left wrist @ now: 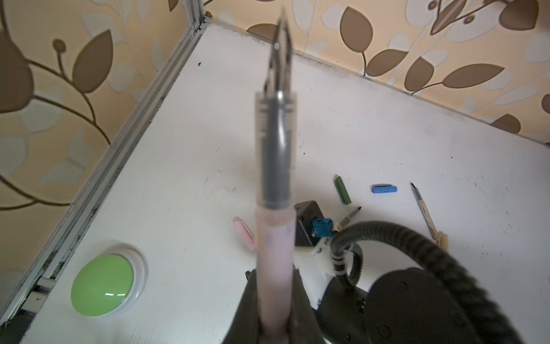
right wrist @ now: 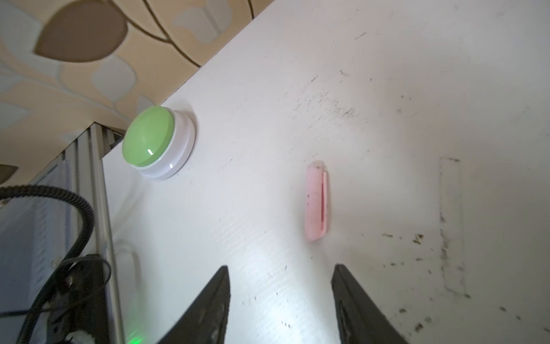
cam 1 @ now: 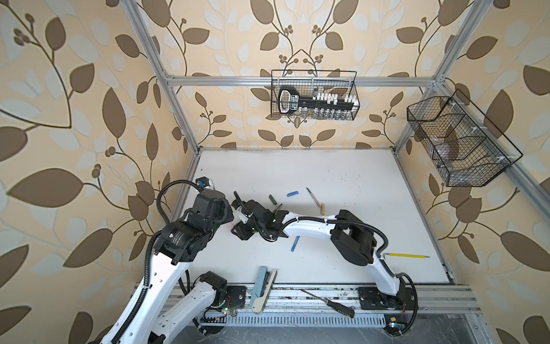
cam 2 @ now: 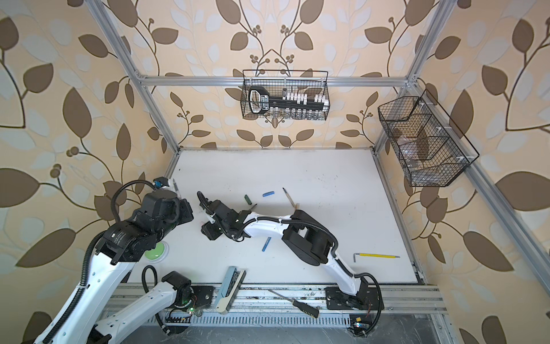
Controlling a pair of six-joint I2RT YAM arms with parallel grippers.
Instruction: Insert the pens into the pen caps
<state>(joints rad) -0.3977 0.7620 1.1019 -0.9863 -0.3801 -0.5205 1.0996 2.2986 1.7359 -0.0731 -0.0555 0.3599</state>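
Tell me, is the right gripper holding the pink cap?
No, the pink cap lies on the table beyond the right gripper, whose jaws stand open.

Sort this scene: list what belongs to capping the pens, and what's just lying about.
Belongs to the job: pink pen, pink cap, green pen, green cap, blue pen, blue cap, tan pen, tan cap.

Lying about: green button, yellow hex key, screwdriver, pale blue tool.

The white table [cam 1: 342,178] carries a green push button [left wrist: 102,286] at its left edge, with a pink cap [right wrist: 317,202] nearby. Dark green cap [cam 1: 272,199], blue cap [cam 1: 293,194] and tan pen [cam 1: 314,198] lie mid-table. The blue pen [cam 1: 295,244] lies nearer the front edge, and the yellow hex key [cam 1: 406,255] near the right edge.
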